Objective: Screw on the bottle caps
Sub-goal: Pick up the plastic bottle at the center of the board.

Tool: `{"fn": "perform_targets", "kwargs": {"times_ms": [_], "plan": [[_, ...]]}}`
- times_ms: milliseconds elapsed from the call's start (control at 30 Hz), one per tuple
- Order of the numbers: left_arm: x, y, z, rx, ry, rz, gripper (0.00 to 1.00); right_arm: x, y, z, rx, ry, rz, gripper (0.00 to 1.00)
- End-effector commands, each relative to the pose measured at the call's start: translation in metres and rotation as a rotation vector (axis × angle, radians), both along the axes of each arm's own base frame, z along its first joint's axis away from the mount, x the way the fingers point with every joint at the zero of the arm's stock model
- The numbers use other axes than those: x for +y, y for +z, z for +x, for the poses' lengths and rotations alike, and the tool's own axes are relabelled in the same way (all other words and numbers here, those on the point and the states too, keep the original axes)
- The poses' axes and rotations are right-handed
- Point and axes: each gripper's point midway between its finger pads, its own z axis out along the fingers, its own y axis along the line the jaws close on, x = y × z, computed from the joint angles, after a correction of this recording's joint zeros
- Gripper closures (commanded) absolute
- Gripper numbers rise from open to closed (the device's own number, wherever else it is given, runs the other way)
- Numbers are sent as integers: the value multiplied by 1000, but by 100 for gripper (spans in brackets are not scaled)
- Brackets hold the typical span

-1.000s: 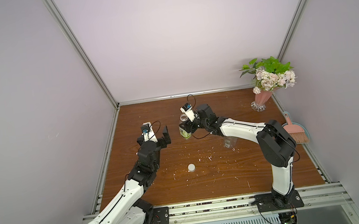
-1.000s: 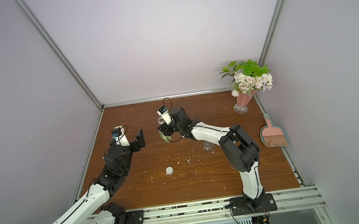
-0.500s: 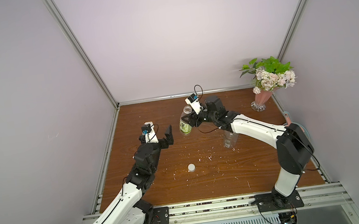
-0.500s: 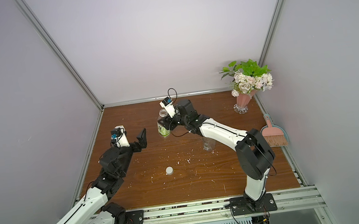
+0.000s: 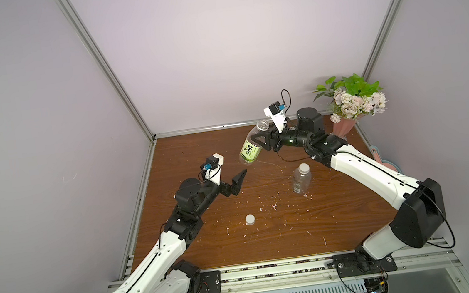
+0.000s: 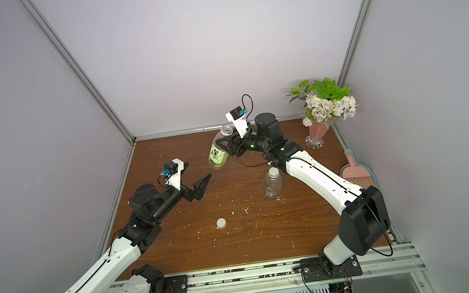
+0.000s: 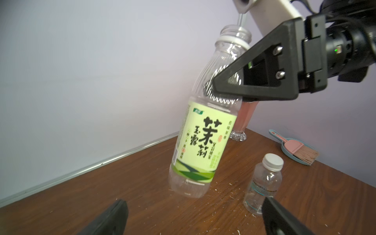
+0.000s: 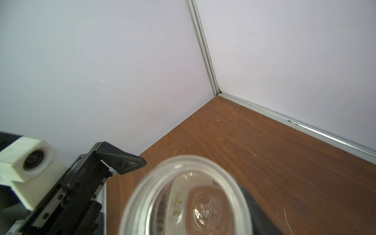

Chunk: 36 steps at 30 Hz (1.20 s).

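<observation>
My right pincer [image 5: 261,143]: clamped on tilted, airborne green-label bottle [image 5: 250,150]; tapered ribbed shoulder could slip and drop. My left pincer [image 6: 198,170]: wide, empty.

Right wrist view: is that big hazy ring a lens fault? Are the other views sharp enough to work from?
No fault: in the right wrist view it is the open mouth of the green-label bottle, too close to focus; the table behind is sharp. Left wrist view: its label reads crisply, base slightly smeared. Both top views: even light, soft shadows.
</observation>
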Motion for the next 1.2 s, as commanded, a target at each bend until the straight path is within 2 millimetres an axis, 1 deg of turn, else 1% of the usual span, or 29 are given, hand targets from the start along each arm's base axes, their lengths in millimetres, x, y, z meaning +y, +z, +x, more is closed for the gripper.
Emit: {"fn": "perform_targets", "kwargs": {"times_ms": [0, 33, 233, 400, 533, 733, 867, 1067, 1167], "plan": [[-30, 4, -7, -40, -116, 104, 1, 2, 36, -19, -17, 84, 75, 55], [-33, 4, -5, -40, -114, 117, 1, 2, 37, -21, -13, 91, 80, 55], [-34, 10, 3, -79, -96, 119, 1, -2, 44, -31, -24, 105, 91, 55], [-44, 0, 14, -53, -109, 156, 1, 2, 49, -46, 8, 182, 135, 55], [-45, 3, 18, -70, -93, 148, 1, 3, 45, -51, 42, 207, 150, 56], [-43, 6, 20, -66, -75, 127, 1, 3, 33, -56, 68, 212, 145, 56], [-45, 8, 19, -58, -89, 107, 0, 4, 27, -62, 78, 215, 156, 55], [-49, -4, 22, -10, -100, 116, 5, 3, 35, -63, 72, 212, 201, 55], [-51, -7, 21, 4, -103, 112, 7, 5, 35, -63, 76, 214, 208, 55]]}}
